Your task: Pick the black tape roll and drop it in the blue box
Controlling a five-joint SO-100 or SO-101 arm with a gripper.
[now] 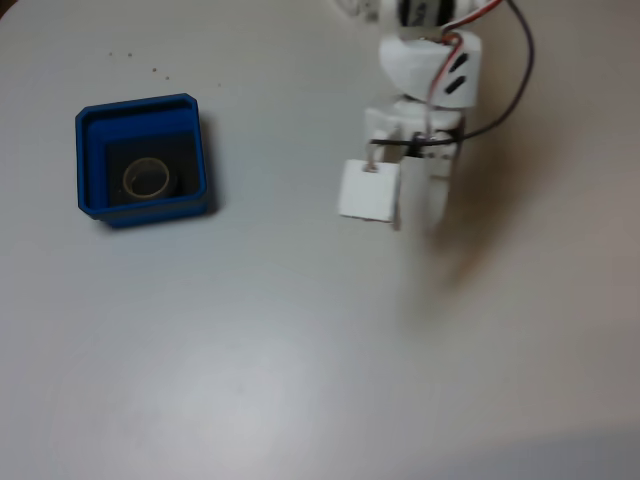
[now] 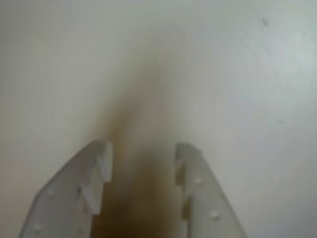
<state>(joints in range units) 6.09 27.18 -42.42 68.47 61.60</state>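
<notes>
The blue box [image 1: 90,165] stands on the white table at the left of the fixed view. Inside it, on the dark floor, lies the black tape roll [image 1: 147,179], its pale inner ring facing up. The white arm hangs at the upper right, well to the right of the box, and its gripper [image 1: 418,215] points down at bare table. In the wrist view the gripper [image 2: 143,148] is open: its two white fingers [image 2: 96,163] stand apart with only table and shadow between them.
Black and red cables [image 1: 515,70] loop beside the arm's wrist. A few small dark specks [image 1: 155,70] mark the table behind the box. The table's edge shows at the lower right corner of the fixed view.
</notes>
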